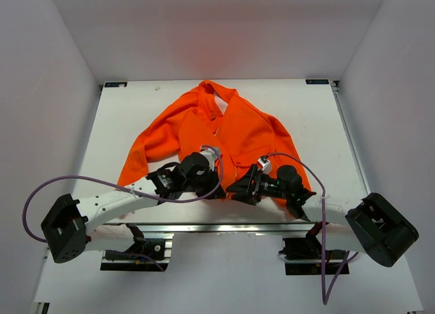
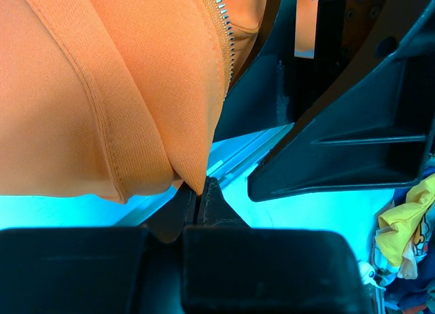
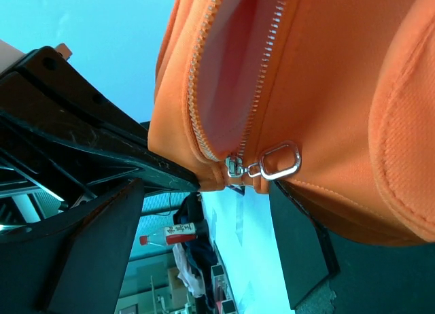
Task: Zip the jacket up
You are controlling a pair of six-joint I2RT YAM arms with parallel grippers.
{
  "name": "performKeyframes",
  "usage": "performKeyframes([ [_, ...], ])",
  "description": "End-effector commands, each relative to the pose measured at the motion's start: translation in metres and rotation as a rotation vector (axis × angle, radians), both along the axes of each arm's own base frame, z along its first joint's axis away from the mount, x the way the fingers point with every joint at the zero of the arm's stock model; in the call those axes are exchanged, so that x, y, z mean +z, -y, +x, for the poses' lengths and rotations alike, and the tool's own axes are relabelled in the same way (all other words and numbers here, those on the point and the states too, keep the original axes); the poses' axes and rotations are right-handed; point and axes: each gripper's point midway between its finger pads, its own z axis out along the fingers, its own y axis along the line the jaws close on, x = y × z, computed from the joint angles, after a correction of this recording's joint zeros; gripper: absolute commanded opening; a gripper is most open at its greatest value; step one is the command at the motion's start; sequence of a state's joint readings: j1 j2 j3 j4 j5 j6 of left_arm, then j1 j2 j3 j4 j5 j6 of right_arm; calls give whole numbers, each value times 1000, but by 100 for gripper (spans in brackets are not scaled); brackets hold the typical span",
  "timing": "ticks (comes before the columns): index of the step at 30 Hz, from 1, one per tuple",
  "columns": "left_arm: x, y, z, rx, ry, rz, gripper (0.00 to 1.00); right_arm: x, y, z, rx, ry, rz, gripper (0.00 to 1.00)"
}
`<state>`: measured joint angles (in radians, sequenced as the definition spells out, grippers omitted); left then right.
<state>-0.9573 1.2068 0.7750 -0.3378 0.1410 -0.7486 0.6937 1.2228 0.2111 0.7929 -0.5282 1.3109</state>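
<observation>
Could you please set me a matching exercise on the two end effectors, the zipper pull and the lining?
1. left end effector
2. right end effector
3. pull
4. lining

A. pale pink
B. silver ring
C. shut on the jacket hem
D. open

Pairs: 1-C, 2-D, 3-B, 4-A

The hem of the jacket (image 1: 228,127), at the near edge of the tabletop (image 1: 129,113), lies hidden under the left gripper (image 1: 212,189) and right gripper (image 1: 236,189). The zipper (image 3: 262,83) runs off the top of the right wrist view.
</observation>
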Motion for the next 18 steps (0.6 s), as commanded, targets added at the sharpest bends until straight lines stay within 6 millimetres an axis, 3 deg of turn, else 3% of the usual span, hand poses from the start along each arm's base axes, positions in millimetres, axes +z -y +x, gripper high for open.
performKeyframes([
  [1, 12, -2, -2, 3, 10, -34, 0, 11, 0, 7, -30, 39, 36, 79],
  [9, 17, -4, -1, 14, 25, -40, 0, -8, 3, 9, -72, -40, 2, 75],
  [18, 16, -3, 0, 17, 17, -36, 0, -11, 8, 17, -165, -85, 41, 54],
])
